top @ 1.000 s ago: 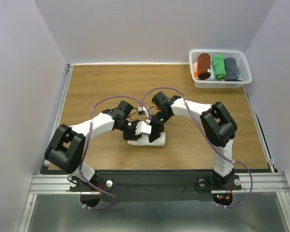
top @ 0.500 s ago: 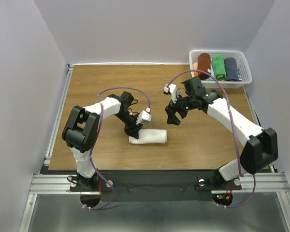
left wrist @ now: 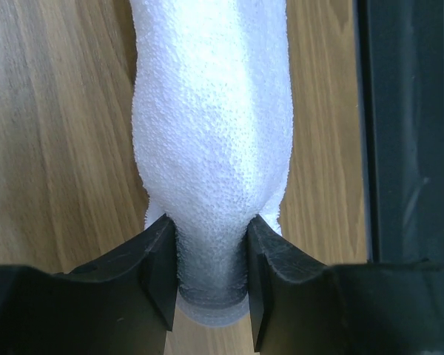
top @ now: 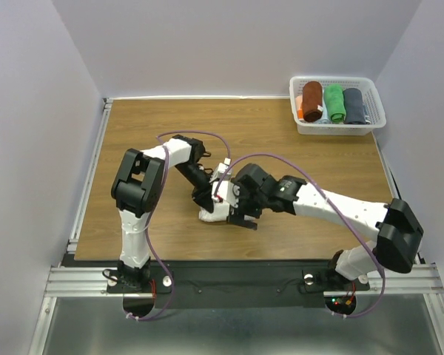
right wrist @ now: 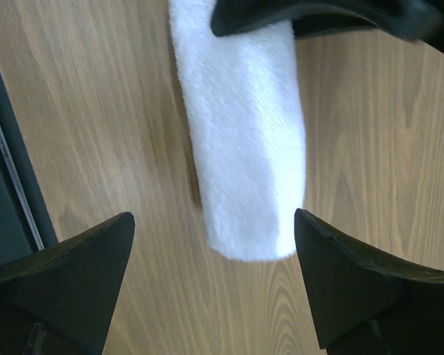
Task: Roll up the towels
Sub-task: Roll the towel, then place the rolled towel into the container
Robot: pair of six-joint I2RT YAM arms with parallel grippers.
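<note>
White towel (left wrist: 211,148) lying rolled; left gripper (left wrist: 211,285) squeezing one end. Right gripper (right wrist: 214,281), spread wide, swinging back over free end, likely readying to grip it as left lets go.

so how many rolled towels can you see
4: white towel on the table in the left gripper; rust-brown towel, green towel, slate towel in the basket. Others may hide beneath.
</note>
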